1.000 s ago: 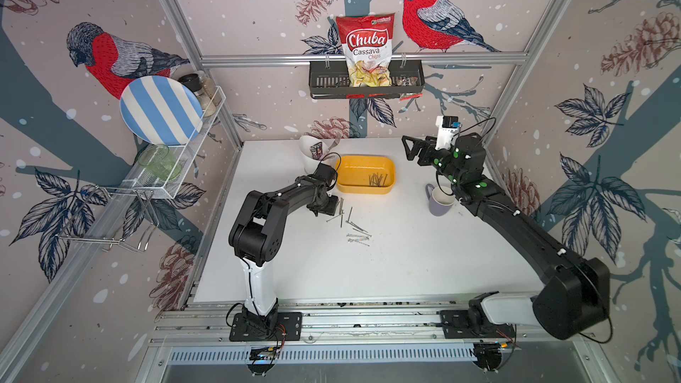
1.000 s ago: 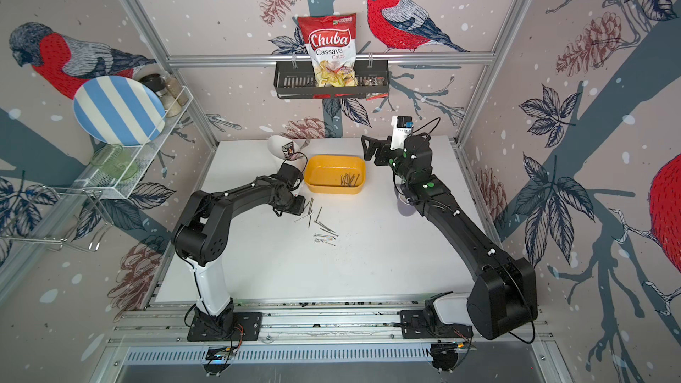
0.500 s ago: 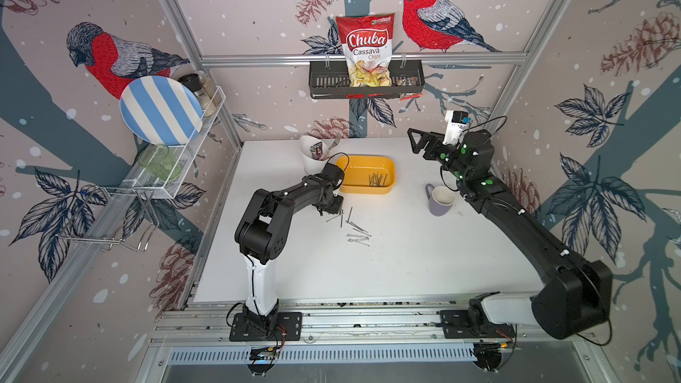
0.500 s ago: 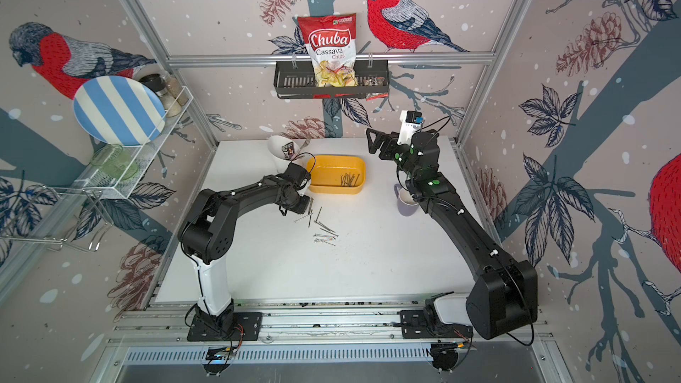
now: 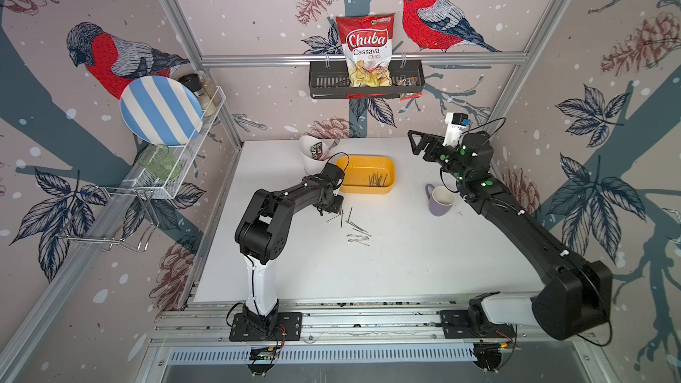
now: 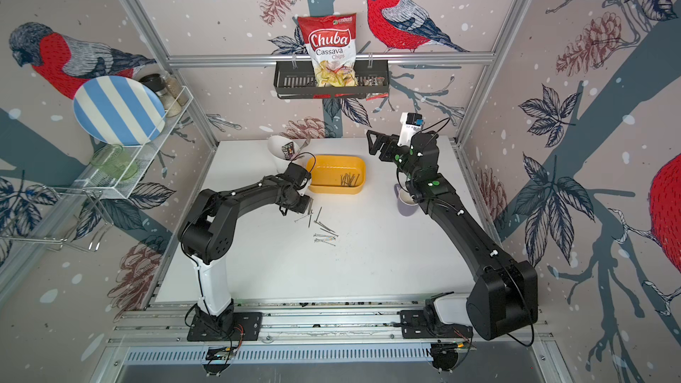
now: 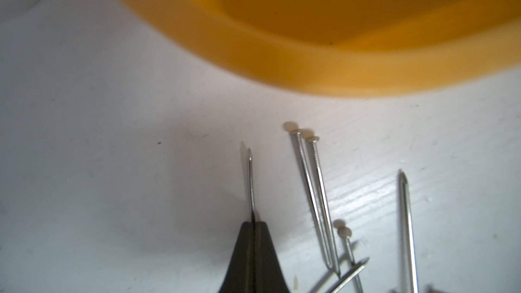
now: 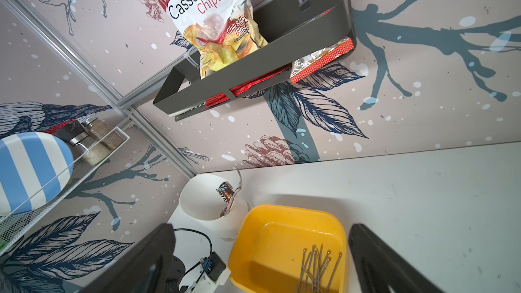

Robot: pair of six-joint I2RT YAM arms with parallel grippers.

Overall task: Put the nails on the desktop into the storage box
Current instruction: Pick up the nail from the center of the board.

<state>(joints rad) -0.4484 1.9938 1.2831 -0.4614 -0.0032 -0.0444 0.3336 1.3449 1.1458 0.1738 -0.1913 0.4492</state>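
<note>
Nails (image 5: 353, 231) lie scattered on the desktop (image 5: 405, 263), a little toward 11 o'clock from its middle, several crossing one another. At the 11 o'clock edge of this scatter the left gripper (image 7: 254, 224) has its jaws pressed together on one nail (image 7: 250, 177), whose pointed end sticks out toward the storage box (image 7: 310, 74). Whether that nail is clear of the surface cannot be told. Just beside it two more nails (image 7: 311, 193) lie touching side by side, heads toward the box. The yellow box sits at 12 o'clock from the scatter, with a bundle of nails (image 8: 318, 266) in its 3 o'clock half. A white cutlery cup (image 5: 313, 156) stands at the box's 10 o'clock corner and a purple mug (image 5: 440, 198) at its 4 o'clock. The right gripper (image 5: 418, 143) hangs above the desktop at 2 o'clock from the box, jaws wide apart and holding nothing.
</note>
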